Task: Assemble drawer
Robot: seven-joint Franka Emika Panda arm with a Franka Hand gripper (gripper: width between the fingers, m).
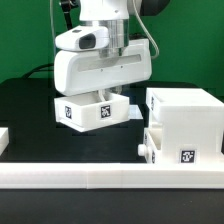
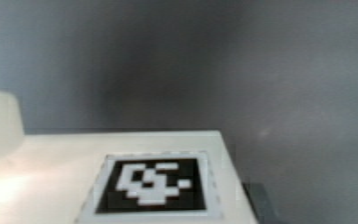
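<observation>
The tool [image 1: 100, 95] sits low at frame centre, probably pinching a tray [image 1: 88, 111] to carry it; its fingers are hidden. The shell [image 1: 185, 120] waits at the right, on the table [image 1: 25, 110].

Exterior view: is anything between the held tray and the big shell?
Yes: a pale flat plate shows between the small white tagged tray under the gripper and the large white hollow shell.

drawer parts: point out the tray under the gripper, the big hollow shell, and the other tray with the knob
tray under the gripper [image 1: 88, 112], exterior view, tagged front wall
big shell [image 1: 185, 118], exterior view, plain front face
knobbed tray [image 1: 180, 152], exterior view, front wall beside its tag
</observation>
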